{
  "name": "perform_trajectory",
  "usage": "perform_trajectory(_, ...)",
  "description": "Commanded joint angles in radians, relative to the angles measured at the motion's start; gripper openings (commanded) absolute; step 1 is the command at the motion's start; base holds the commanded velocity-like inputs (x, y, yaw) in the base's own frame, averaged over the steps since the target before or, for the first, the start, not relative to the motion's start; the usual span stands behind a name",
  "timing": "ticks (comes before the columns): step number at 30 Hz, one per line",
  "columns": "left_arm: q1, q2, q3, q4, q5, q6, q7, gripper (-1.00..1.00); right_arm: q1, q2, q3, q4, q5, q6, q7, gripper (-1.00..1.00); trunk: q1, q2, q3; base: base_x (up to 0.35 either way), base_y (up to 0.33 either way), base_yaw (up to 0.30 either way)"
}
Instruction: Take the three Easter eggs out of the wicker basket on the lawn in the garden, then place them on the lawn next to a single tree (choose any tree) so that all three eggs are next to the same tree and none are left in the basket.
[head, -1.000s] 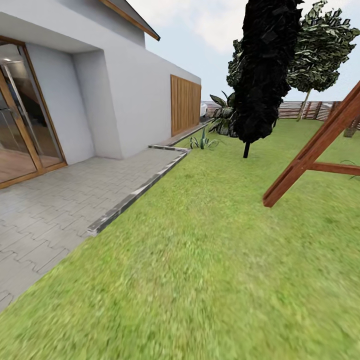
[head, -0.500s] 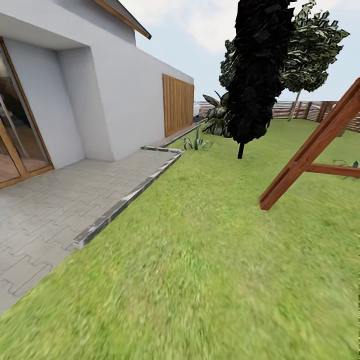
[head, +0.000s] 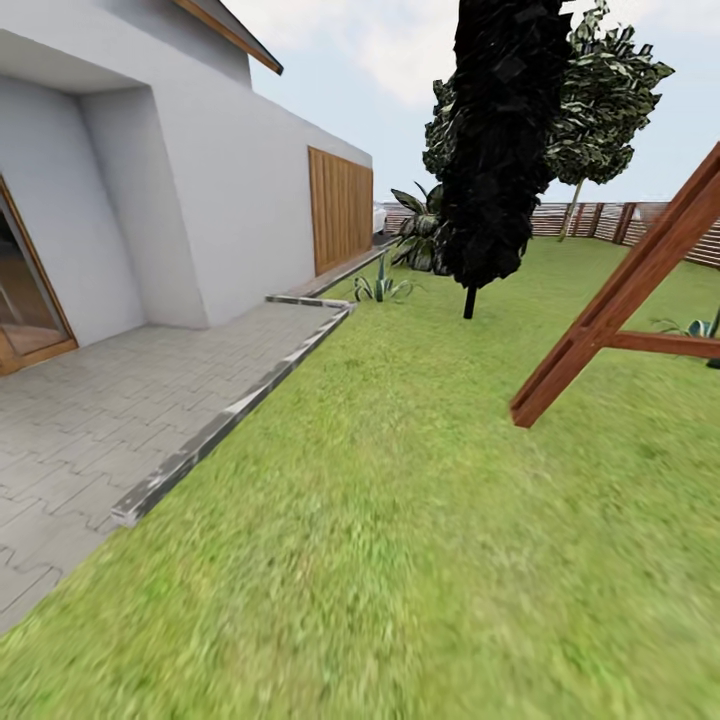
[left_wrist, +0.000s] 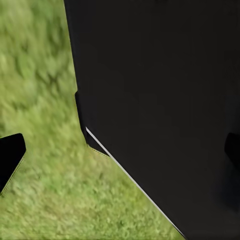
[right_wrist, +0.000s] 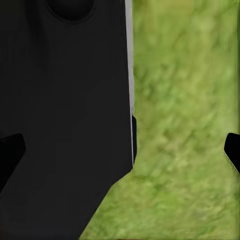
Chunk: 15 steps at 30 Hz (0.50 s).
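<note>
Head view: wide mottled green lawn (head: 420, 520) across the whole lower half, blurred close up. Grey paved patio (head: 110, 400) at 9 o'clock, edged by a pale stone kerb (head: 230, 415) running from 8 toward 11. White house (head: 200, 170) behind it at 10–11, w/ a glass door in a wood frame (head: 25, 290) at far 9 and a wood slat panel (head: 340, 208) on the wall further back. Dark near-black columnar tree (head: 500, 140) at 12, thin trunk meeting grass just below it. Behind it, toward 1 o'clock, a leafy tree (head: 605, 100) w/ thin pale leaning trunk, standing near the brown slat fence (head: 600, 218) at the yard's far end. Broad-leaf plants (head: 420, 235) near the house corner, small spiky plant (head: 380, 290) beside the kerb end. Slanted red-brown wooden beam frame (head: 620, 300) at 2–3 o'clock, foot planted on grass, cross-bar going off right.

Eggs and wicker basket: whereabouts can't tell from these pics.

Left wrist view: grass (left_wrist: 45, 150) beside a big black body panel (left_wrist: 160, 100); dark fingertips (left_wrist: 10, 157) at opposite edges. Left hand (left_wrist: 120, 155): released, fingers wide apart, nothing between.

Right wrist view: same, black panel (right_wrist: 60, 110) one side, grass (right_wrist: 185, 125) the other, dark fingertips (right_wrist: 232, 150) at both edges. Right hand (right_wrist: 120, 152): released, spread, empty.
</note>
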Motion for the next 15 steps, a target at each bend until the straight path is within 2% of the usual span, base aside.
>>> perform_trajectory(1,0.001,0.0,0.0,-0.002,-0.006,0.0,-0.003,1.0,0.0,0.0,0.001,0.002,-0.007,-0.006,-0.001,1.0,0.001,0.0,0.0,0.339,0.0,0.0)
perform_trajectory(5,0.001,0.0,0.0,-0.002,-0.006,-0.001,-0.003,1.0,0.0,-0.002,0.0,0.002,-0.01,-0.007,-0.002,1.0,0.001,0.0,0.0,0.339,0.0,0.054)
perform_trajectory(15,0.0,0.0,0.0,-0.002,-0.006,0.0,-0.002,1.0,0.0,-0.007,-0.002,0.002,-0.013,-0.008,-0.002,1.0,0.001,0.0,0.0,0.339,0.0,0.24)
